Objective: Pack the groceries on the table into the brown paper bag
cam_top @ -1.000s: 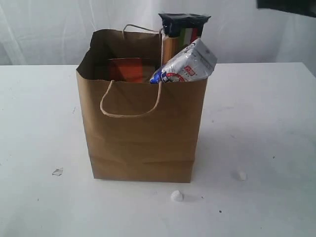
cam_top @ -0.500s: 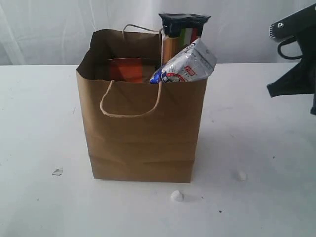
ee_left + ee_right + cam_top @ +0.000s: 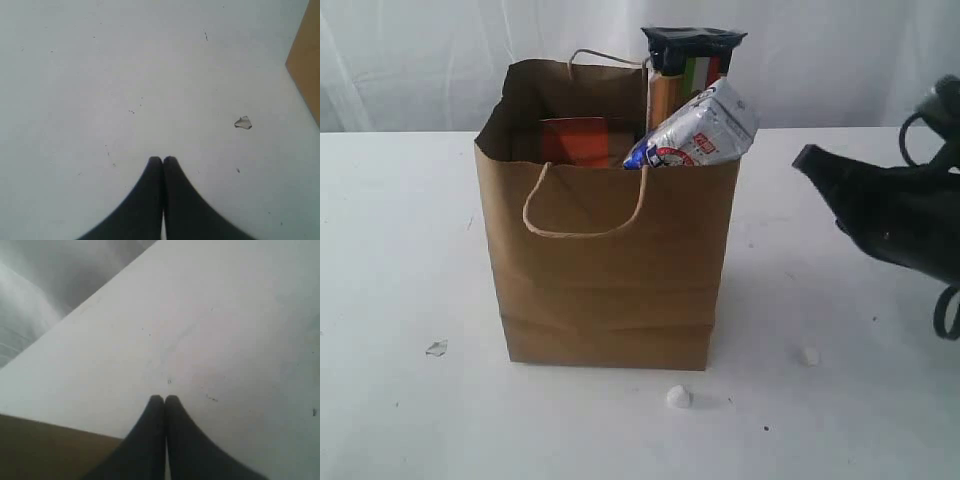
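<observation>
The brown paper bag (image 3: 610, 270) stands upright mid-table (image 3: 400, 250). Out of its top pokes the long spaghetti packet (image 3: 690, 60), and the small white-blue carton (image 3: 700, 130) leans on the rim. The brown pouch with orange label (image 3: 582, 142) shows inside. No jar, can or bottle is visible. My right gripper (image 3: 802, 158) hangs shut and empty to the right of the bag, its tip pointing at the bag; its wrist view shows its tips (image 3: 164, 399) over the table beside the bag wall (image 3: 45, 450). My left gripper (image 3: 163, 160) is shut and empty above bare table, the bag corner (image 3: 307, 60) off to one side.
Two white crumbs (image 3: 678, 397) (image 3: 809, 355) lie on the table in front of the bag and to its right. A small clear scrap (image 3: 437, 348) (image 3: 243, 122) lies to the bag's left. A pale curtain hangs behind the table.
My right arm has come in from the right edge, dropping lower and reaching toward the bag. The bag and its contents have not moved.
</observation>
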Tool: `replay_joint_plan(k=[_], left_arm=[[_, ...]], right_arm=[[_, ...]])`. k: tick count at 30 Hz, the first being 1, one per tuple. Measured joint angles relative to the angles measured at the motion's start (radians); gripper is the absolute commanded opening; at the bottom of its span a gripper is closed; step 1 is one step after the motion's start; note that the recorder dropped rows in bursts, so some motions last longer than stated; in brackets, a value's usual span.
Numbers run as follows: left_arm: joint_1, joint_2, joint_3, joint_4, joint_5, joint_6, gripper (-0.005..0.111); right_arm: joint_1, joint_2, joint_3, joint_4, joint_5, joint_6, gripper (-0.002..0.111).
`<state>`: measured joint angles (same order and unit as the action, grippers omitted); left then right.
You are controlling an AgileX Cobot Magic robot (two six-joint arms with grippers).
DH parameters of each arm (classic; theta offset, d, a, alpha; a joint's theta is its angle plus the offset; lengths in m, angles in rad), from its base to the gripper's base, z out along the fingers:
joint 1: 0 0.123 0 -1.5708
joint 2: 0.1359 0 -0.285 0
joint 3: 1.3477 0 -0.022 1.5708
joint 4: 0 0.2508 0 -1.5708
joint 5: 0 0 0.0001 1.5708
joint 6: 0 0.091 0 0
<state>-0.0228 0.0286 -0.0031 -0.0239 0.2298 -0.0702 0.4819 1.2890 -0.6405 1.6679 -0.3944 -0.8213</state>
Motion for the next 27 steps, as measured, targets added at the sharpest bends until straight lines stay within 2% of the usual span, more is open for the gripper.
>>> replay_joint_plan(k=[2, 6, 8, 11, 13, 16, 19, 22, 24, 27], left_arm=[[0.0, 0.0, 0.0, 0.0, 0.0, 0.0, 0.0], [0.0, 0.0, 0.0, 0.0, 0.0, 0.0, 0.0], [0.0, 0.0, 0.0, 0.0, 0.0, 0.0, 0.0], [0.0, 0.0, 0.0, 0.0, 0.0, 0.0, 0.0], [0.0, 0.0, 0.0, 0.0, 0.0, 0.0, 0.0], [0.0, 0.0, 0.0, 0.0, 0.0, 0.0, 0.0], [0.0, 0.0, 0.0, 0.0, 0.0, 0.0, 0.0], [0.0, 0.0, 0.0, 0.0, 0.0, 0.0, 0.0], [0.0, 0.0, 0.0, 0.0, 0.0, 0.0, 0.0], [0.0, 0.0, 0.0, 0.0, 0.0, 0.0, 0.0]], right_arm=[[0.0, -0.001, 0.022, -0.05, 0.037, -0.044, 0.0], [0.0, -0.016, 0.051, -0.103, 0.158, -0.32, 0.0], [0.0, -0.027, 0.06, -0.142, 0.222, -0.377, 0.0], [-0.015, -0.035, 0.065, -0.351, 0.344, -0.23, 0.0], [-0.036, -0.035, 0.065, -0.614, 0.444, -0.012, 0.0], [-0.068, -0.025, 0.058, -1.104, 0.597, 0.423, 0.0], [-0.094, -0.015, 0.054, -1.411, 0.727, 0.719, 0.0], [-0.122, -0.015, 0.041, -1.541, 0.876, 0.799, 0.0], [-0.128, -0.001, 0.015, -1.568, 0.968, 0.731, 0.0], [-0.128, 0.13, -0.114, -1.576, 1.216, 0.539, 0.0]])
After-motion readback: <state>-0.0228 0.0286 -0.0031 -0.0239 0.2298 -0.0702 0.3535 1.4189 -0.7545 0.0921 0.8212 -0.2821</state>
